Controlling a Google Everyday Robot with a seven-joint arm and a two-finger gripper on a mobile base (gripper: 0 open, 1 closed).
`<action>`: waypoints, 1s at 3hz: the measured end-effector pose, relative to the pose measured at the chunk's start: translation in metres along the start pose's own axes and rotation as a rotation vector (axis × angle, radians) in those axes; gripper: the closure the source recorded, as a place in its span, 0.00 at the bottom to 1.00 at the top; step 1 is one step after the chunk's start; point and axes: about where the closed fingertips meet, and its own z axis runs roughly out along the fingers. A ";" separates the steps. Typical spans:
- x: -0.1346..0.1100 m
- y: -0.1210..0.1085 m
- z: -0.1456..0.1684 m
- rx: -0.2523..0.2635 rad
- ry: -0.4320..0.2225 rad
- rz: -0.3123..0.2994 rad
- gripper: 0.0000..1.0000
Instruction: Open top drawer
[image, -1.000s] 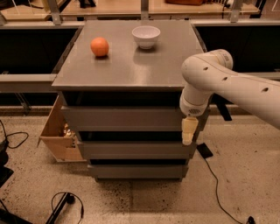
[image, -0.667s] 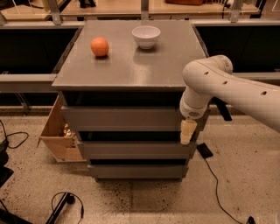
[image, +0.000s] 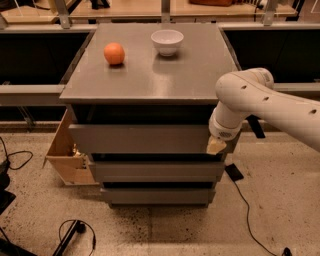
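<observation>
The top drawer is the wide matte-grey flat front just under the cabinet top, with a dark gap above it. It stands a little forward of the two narrower drawer fronts below it. My gripper hangs from the white arm at the right end of the top drawer's front, at its lower right corner. Its tan tip lies against or just in front of the drawer face; I cannot tell if it touches.
An orange and a white bowl sit on the grey cabinet top. A light wooden box stands on the floor at the cabinet's left. Black cables lie on the speckled floor. Dark shelving runs behind.
My gripper has moved down slightly along the right end of the top drawer front. The drawer front has come out slightly.
</observation>
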 end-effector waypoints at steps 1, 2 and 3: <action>-0.001 -0.001 -0.008 0.000 0.000 0.000 0.86; -0.002 -0.003 -0.016 0.000 0.000 0.000 1.00; -0.003 -0.005 -0.024 0.000 0.000 0.000 1.00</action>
